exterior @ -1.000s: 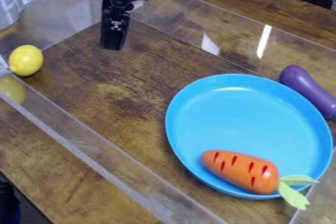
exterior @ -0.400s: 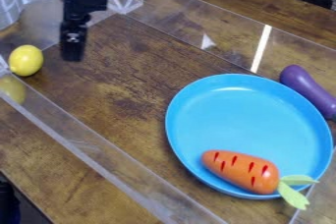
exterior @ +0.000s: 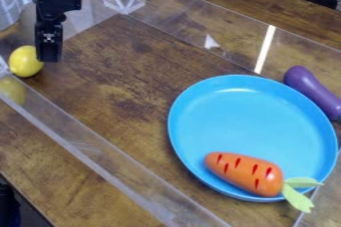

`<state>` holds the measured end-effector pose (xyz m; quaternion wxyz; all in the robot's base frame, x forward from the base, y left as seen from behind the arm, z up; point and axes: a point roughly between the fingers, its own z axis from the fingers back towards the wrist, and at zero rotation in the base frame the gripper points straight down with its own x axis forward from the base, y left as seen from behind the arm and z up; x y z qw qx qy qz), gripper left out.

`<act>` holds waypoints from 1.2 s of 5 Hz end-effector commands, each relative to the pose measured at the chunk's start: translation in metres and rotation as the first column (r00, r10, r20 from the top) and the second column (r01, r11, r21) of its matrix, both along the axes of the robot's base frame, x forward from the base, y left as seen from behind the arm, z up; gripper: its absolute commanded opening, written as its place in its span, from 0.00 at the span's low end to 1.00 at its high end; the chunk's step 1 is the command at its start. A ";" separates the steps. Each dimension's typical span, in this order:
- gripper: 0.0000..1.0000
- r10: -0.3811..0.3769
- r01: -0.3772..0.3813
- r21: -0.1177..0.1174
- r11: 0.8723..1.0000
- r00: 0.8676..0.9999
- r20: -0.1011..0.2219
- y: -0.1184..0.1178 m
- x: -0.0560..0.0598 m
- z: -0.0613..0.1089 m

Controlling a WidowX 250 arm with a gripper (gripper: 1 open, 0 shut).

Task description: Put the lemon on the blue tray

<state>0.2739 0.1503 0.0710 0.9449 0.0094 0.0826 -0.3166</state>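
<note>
No readable writing or labels anywhere. Purple eggplant (exterior: 316, 89) cut off at bench's (exterior: 120, 102) right edge. Lemon (exterior: 24, 61), small, smooth, bright yellow, lay at left edge, partly overlapped by gripper (exterior: 50, 48); gripper pointed down, jaws wide, holding nothing. Blue tray (exterior: 253, 121) sat right of centre, carrot (exterior: 250, 173) on its near rim.

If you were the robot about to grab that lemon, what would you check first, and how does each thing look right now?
1. Gripper open and empty: ok, nothing between its fingers.
2. Lemon in view and free: ok, it lies on the table at the left edge.
3. Gripper lined up over the lemon: not ok, it hangs just beside it, to the right.
4. Room on the blue tray: ok, only the carrot lies at its near rim.
5. Eggplant out of the way: ok, beyond the tray.
</note>
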 end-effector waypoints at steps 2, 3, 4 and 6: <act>1.00 0.111 -0.112 0.006 0.994 0.992 0.060 0.041 -0.002 0.007; 1.00 0.123 -0.123 -0.002 0.992 0.991 0.061 0.045 -0.004 -0.002; 1.00 0.133 -0.133 -0.008 0.991 0.989 0.059 0.044 -0.005 -0.010; 1.00 0.149 -0.148 -0.016 0.989 0.987 0.056 0.044 -0.020 -0.019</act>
